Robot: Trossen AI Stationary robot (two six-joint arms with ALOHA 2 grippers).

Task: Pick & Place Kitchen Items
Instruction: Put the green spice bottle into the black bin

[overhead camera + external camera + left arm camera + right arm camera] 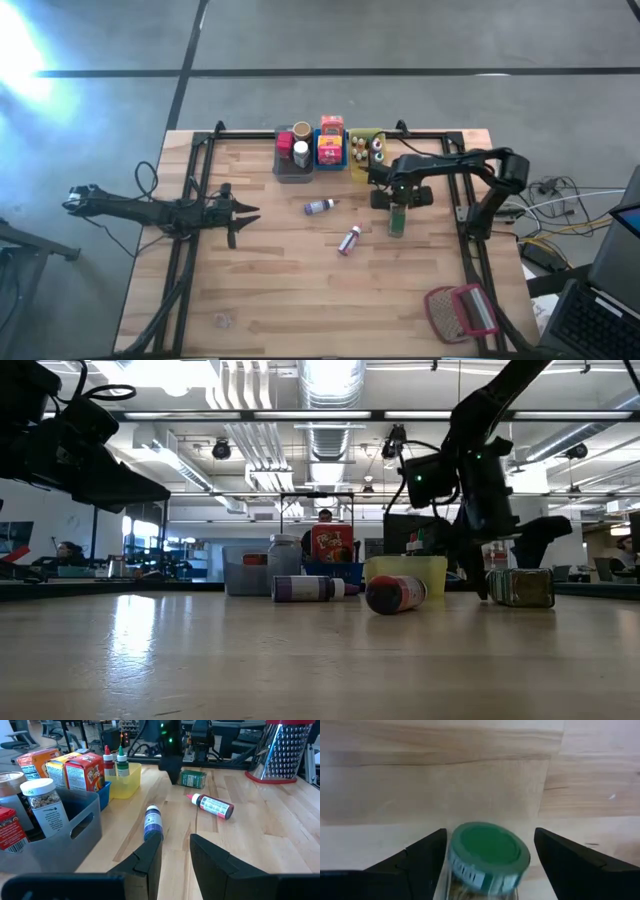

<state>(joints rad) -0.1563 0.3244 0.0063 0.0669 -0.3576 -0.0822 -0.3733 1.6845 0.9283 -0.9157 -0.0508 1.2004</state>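
My right claw [487, 865] straddles the green-capped jar [489, 851] lying on the bench [300, 290].

Fingers spread, one each side, not yet gripping, lined up for a pickup. Farther off wait two loose bottles; my left claw [243, 215], narrowly parted, holds nothing.

A pale wooden plank counter [280, 290] carried three bins in a row at its far edge: grey [292, 170], blue [331, 156] and yellow [358, 158]. On the open boards lay a purple-labelled bottle [319, 207] and a red-labelled bottle [349, 240], both on their sides, and a green-capped jar [397, 221]. A red-framed mesh grater [461, 311] lay near the front right corner.
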